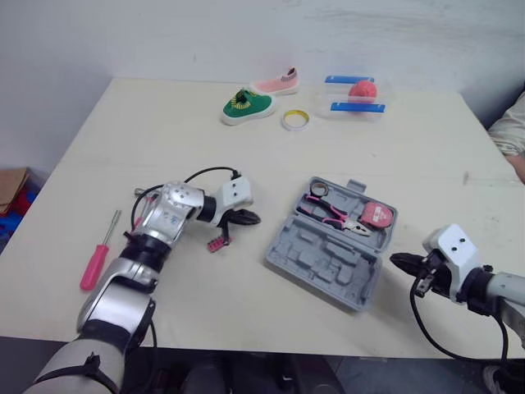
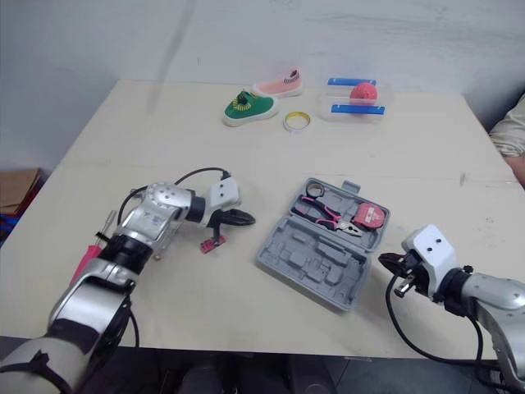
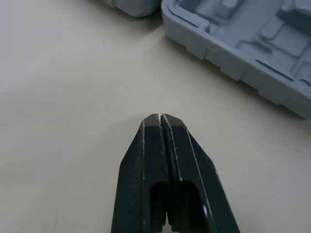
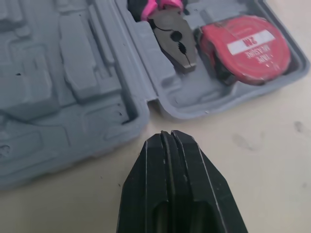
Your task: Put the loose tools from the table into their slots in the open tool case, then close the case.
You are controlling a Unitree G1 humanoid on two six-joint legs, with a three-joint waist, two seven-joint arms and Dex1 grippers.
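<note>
We find the left end effector [image 1: 253, 218] closed and empty. The open tool case [image 1: 318, 258] lies just ahead of its tips, between it and the right end effector [image 1: 395, 262], which is likewise closed on nothing. Pliers [image 1: 336, 215] and a tape measure [image 1: 379, 215] sit in the case. The screwdriver [image 1: 100, 253] lies loose on the table [image 1: 164, 123], well behind the left end effector.

Screwdriver [image 1: 98, 253] left of tool case [image 1: 316, 264]

Both eye views look down from the head over the table [image 1: 164, 123]. The wrist views sit close behind the left gripper [image 3: 160, 116] and the right gripper [image 4: 170, 133], facing the tool case [image 1: 320, 258] ahead, which all views share.
</note>
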